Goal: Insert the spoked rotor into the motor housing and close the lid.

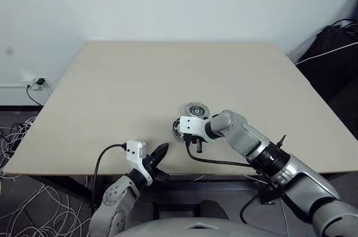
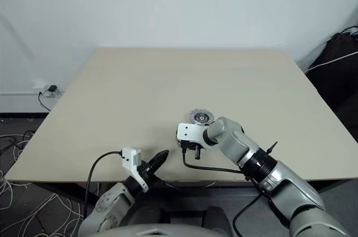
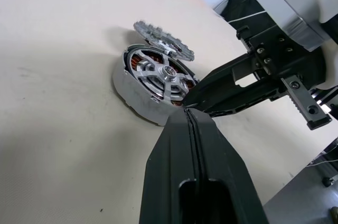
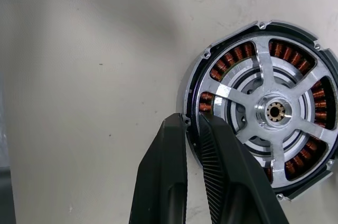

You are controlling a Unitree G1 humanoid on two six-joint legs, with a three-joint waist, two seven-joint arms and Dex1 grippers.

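The spoked rotor [image 4: 264, 82] sits inside the motor housing [image 4: 238, 54], whose copper windings show between the spokes. In the head views this stack [image 1: 178, 130] lies near the table's front middle. My right gripper [image 4: 193, 121] reaches down from the right and is shut on the rotor's rim, one finger outside and one inside. The dull-grey notched lid [image 1: 196, 109] lies just behind the housing, touching or leaning on it [image 3: 163, 39]. My left gripper [image 1: 161, 150] is shut and holds nothing; it hovers at the front edge, pointing at the housing, a short gap away.
The beige table [image 1: 168, 75] stretches wide behind the parts. A black cable [image 1: 215, 162] trails from the right wrist along the front edge. Loose cables [image 1: 22, 198] lie on the floor at the left, and a dark bag [image 1: 335, 41] sits past the table's right back corner.
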